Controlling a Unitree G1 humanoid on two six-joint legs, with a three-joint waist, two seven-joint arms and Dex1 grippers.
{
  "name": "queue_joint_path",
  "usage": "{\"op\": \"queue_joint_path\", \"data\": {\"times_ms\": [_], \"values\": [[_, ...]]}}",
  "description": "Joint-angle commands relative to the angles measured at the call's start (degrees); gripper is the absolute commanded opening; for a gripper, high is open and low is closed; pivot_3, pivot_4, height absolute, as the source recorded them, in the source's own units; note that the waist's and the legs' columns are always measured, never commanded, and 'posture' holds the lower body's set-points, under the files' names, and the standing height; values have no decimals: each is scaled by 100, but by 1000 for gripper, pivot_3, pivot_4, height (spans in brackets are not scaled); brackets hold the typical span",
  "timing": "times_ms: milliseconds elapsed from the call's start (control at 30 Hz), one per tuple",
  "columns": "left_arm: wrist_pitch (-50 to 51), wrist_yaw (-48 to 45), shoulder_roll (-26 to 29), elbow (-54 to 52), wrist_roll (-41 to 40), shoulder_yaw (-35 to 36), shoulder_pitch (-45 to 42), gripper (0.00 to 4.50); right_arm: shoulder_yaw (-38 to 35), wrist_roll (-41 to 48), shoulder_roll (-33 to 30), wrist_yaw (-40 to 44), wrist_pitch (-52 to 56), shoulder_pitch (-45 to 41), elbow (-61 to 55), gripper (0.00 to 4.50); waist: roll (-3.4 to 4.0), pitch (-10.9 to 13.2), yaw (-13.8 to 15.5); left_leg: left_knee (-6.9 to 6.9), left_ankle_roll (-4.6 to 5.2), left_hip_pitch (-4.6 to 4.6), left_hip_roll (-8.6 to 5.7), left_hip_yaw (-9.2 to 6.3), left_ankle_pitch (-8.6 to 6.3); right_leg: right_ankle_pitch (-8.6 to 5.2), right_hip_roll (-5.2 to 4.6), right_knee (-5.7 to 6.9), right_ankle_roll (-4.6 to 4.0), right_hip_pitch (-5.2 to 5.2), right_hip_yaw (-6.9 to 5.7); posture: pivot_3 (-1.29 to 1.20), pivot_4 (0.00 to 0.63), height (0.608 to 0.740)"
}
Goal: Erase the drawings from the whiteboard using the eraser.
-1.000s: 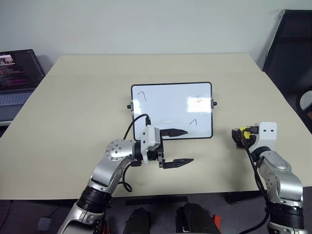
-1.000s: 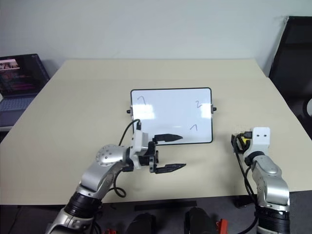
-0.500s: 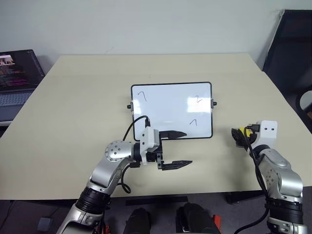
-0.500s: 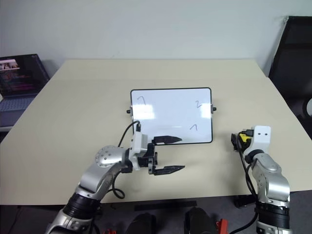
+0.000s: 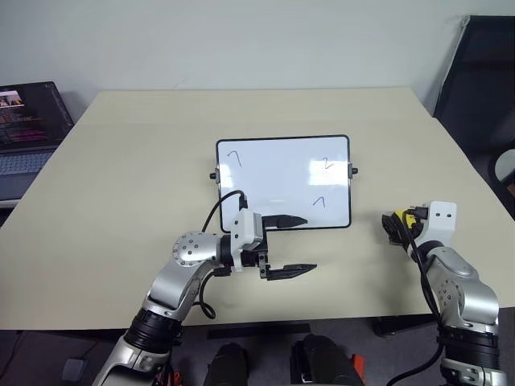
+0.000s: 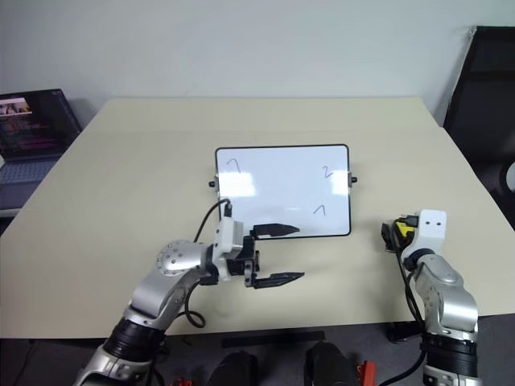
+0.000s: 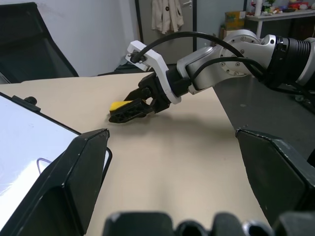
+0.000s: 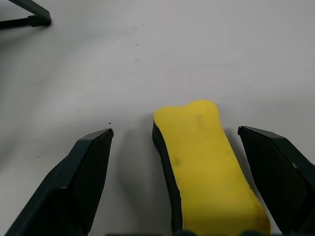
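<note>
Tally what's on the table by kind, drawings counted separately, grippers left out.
whiteboard: 1
drawings: 3
eraser: 1
Total: 5

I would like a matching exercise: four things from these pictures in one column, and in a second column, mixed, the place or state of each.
Things:
1. eraser
2. whiteboard
3. left gripper
4. laptop

Places or states:
A. open, by the board's near edge
B. beyond the table's left edge
C. propped up on the table, three drawings on it
D. between the open fingers of the right gripper, not yet clamped

Pairs: 1-D, 2-C, 3-A, 4-B
</note>
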Motion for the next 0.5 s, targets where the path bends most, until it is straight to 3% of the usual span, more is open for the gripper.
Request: {"op": "queue_joint_path", "data": {"times_ms": [33,100,200,433,500], "values": [[-102,22,16,-99,-8,86,-33,4500,-98,44,-88,-30,-28,-86,-70,4457,0,0,0,0,0,0,0,0,0,0,0,0,0,0,0,0,150,740],[-115,16,21,-74,-1,89,-39,4500,-113,36,-92,-52,-42,-85,-63,4457,0,0,0,0,0,0,0,2,0,0,0,0,0,0,2,0,150,740],[-124,18,22,-60,6,88,-43,4500,-134,16,-99,-85,-83,-81,-57,3951,0,0,0,0,0,0,0,2,0,0,0,0,0,-1,3,0,150,740],[-157,22,-2,-18,25,85,-57,4500,-185,24,-107,-131,-108,-101,-53,1473,0,1,0,-1,0,0,0,5,0,0,0,0,0,-2,6,0,150,740],[-171,23,-7,2,29,87,-65,4500,-190,20,-110,-142,-114,-110,-45,1161,0,1,0,-1,0,0,0,6,0,0,0,-1,0,-3,7,0,150,740]]}}
